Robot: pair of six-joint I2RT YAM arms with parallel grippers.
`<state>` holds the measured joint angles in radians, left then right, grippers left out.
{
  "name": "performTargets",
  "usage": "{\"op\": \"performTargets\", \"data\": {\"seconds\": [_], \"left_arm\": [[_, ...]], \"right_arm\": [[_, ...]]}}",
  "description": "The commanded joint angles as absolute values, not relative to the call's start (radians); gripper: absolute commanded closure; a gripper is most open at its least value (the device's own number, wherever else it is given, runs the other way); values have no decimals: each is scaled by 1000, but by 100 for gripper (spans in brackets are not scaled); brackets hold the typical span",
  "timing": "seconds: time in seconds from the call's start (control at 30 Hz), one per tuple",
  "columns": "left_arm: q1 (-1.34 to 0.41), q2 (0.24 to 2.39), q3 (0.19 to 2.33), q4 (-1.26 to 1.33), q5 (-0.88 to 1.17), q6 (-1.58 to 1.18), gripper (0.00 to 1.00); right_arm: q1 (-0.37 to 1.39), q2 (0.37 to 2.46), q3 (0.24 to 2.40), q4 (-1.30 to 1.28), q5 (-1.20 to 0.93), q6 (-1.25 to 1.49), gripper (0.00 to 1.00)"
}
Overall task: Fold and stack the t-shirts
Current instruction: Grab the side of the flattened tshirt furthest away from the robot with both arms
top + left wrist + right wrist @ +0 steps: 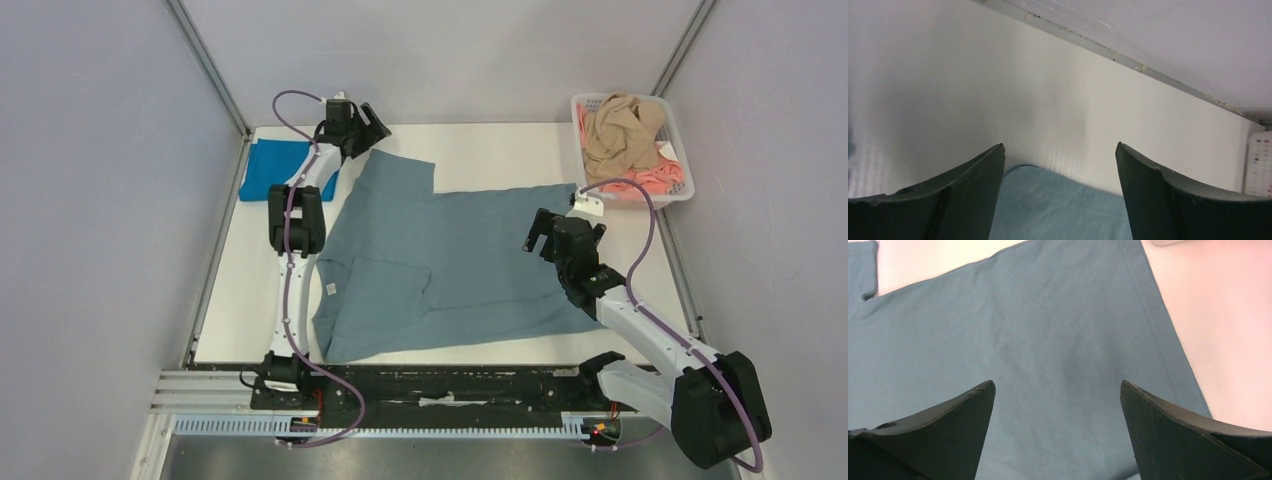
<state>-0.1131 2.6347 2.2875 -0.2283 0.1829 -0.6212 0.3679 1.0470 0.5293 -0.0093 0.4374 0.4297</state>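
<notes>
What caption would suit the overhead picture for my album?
Left gripper and right gripper hang open over a spread grey-blue t-shirt.

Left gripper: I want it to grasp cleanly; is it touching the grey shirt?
Cannot tell. Left wrist view: left gripper open over the grey shirt edge; neither contact nor gap shows plainly.

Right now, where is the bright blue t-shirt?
Top view: the bright blue t-shirt lies at the far left corner of the table, beside the left gripper and the grey-blue t-shirt.
</notes>
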Motion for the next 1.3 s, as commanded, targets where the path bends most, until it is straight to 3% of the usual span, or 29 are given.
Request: {"op": "performTargets", "data": {"seconds": [0.0, 0.23, 0.53, 0.77, 0.87, 0.97, 1.27], "left_arm": [[-130, 2658, 2325, -206, 277, -722, 13], [-178, 2612, 2293, -376, 250, -613, 13], [-282, 2549, 2303, -708, -175, -333, 24], [-284, 2578, 2335, -714, -184, -319, 68], [-284, 2583, 2348, -705, -132, -298, 79], [-284, 2586, 2349, -698, -121, -278, 98], [-282, 2506, 2334, -654, -185, -251, 98]], "right_arm": [[355, 1044, 512, 28, 408, 418, 2], [349, 1021, 501, 28, 382, 420, 2], [348, 1000, 479, 30, 355, 429, 2], [348, 1032, 488, 42, 357, 421, 2], [344, 1061, 516, 34, 392, 408, 2], [342, 1097, 547, 28, 408, 400, 2], [328, 1335, 785, 2, 580, 318, 2]]}}
